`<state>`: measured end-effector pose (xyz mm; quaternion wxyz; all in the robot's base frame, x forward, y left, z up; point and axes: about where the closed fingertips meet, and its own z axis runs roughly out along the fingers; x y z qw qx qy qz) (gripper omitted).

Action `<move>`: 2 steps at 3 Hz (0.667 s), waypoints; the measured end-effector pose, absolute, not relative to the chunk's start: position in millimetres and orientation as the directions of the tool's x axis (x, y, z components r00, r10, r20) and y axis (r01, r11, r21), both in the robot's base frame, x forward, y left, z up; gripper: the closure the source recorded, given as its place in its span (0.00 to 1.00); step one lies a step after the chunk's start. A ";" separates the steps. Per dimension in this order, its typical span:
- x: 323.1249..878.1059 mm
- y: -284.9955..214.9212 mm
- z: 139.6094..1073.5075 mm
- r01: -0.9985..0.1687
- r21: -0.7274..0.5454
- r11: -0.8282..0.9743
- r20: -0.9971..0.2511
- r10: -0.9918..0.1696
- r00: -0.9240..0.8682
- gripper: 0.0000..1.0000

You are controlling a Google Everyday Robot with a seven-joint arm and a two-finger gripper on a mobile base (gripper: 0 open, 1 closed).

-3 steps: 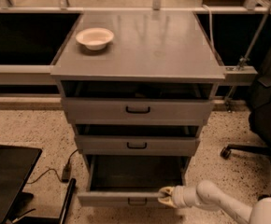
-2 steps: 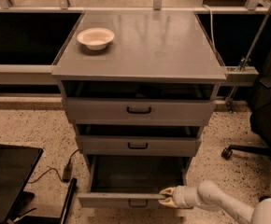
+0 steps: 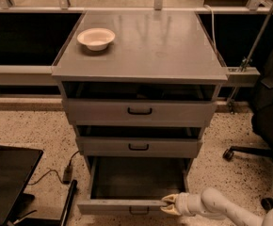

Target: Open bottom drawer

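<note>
Bottom drawer, lowest of three, stands well out, its front running left-right. Claw sits at the front's right end, against the top edge (handle lies just left, unheld). Cannot tell whether the claw is clamped or loose; the pull axis runs toward the camera.

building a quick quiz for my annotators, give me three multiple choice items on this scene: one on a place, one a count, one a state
1. Where is the gripper? A at the highest drawer's handle; B at the front edge of the bottom drawer, right of its handle; C out of sight.
2. How many drawers does the cabinet have? A two; B five; C three.
3. What state is the bottom drawer in? A pulled out, inside showing; B fully shut; C lying on the floor.
Answers: 1 B, the arm's tip meets that front low right. 2 C, three handled fronts are stacked. 3 A, its dark inside lies open behind the front.
</note>
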<state>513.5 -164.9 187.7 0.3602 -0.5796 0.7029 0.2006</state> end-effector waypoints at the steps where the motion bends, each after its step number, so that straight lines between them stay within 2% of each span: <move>1: 491.4 -167.8 182.6 -0.958 -0.132 0.255 -0.744 -0.664 -0.074 1.00; 2: 491.1 -167.5 186.2 -0.958 -0.132 0.255 -0.744 -0.664 -0.074 1.00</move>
